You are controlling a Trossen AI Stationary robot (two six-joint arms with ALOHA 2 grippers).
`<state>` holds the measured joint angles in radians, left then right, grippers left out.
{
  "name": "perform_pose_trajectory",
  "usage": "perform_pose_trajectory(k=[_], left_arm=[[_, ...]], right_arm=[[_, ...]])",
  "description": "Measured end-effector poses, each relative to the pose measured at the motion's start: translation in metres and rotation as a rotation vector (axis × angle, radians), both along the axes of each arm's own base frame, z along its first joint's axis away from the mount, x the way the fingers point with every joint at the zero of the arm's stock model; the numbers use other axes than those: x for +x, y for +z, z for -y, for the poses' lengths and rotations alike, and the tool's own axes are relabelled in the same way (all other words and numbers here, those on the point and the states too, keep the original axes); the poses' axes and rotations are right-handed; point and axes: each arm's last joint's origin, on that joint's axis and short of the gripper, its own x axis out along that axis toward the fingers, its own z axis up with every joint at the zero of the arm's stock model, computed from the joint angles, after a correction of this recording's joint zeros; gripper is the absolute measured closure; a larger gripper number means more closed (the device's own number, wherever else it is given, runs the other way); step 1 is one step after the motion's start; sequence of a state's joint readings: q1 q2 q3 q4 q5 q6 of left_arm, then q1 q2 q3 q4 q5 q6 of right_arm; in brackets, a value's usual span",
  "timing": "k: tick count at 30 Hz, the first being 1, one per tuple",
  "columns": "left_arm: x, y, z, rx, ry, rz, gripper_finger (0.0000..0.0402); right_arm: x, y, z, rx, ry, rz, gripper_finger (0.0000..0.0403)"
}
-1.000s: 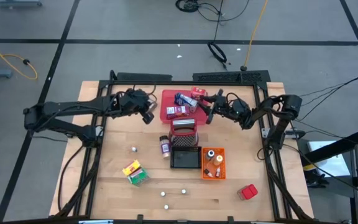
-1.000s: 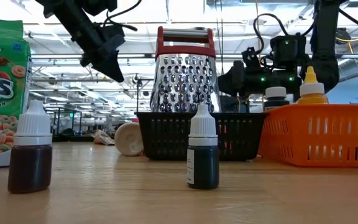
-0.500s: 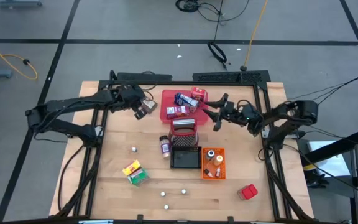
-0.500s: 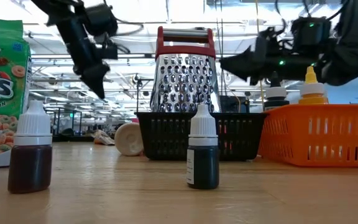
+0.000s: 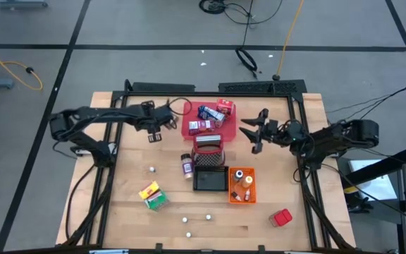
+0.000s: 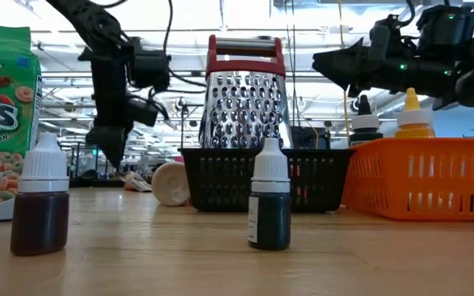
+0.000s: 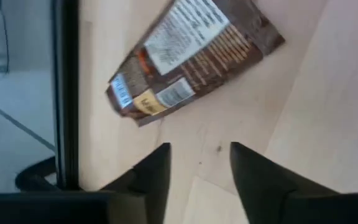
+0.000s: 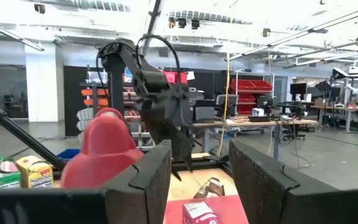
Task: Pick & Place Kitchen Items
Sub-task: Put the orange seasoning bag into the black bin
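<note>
Left: the left claw (image 5: 154, 134) hangs over the tabletop (image 5: 118, 212), fingers spread and empty, with the brown pouch (image 7: 194, 59) lying flat just beyond them (advice: descend squarely, straddling the pouch's narrow width before closing). Right: the right claw (image 5: 254, 134) hovers beside the red tray (image 5: 189, 116) of packs, parted, holding nothing.

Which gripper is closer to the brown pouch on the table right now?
Left. The left gripper hangs just above the brown pouch; the right gripper is across the red tray.
</note>
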<state>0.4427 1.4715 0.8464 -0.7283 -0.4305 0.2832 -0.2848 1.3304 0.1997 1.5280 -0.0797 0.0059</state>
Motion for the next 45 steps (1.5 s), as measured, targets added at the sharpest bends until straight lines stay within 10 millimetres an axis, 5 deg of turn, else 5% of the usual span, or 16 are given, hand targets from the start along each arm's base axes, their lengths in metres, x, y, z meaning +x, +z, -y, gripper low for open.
perform_pose_trajectory(k=[7, 17, 30, 45], left_arm=[[0.011, -0.024, -0.006, 0.014, -0.085, -0.111, 0.0184], [0.020, -0.050, -0.014, 0.093, -0.091, -0.217, 0.0202], [0.028, -0.050, -0.008, 0.127, -0.185, -0.229, 0.0261], [0.028, -0.050, -0.012, 0.103, -0.312, -0.266, 0.0266]], right_arm=[[0.000, 0.000, -0.002, 0.000, 0.012, -0.001, 0.0252], [0.001, -0.002, -0.002, 0.010, 0.014, -0.014, 0.0257], [0.001, -0.002, -0.002, 0.007, 0.012, -0.021, 0.0257], [0.002, -0.005, -0.002, 0.016, 0.012, -0.054, 0.0259]])
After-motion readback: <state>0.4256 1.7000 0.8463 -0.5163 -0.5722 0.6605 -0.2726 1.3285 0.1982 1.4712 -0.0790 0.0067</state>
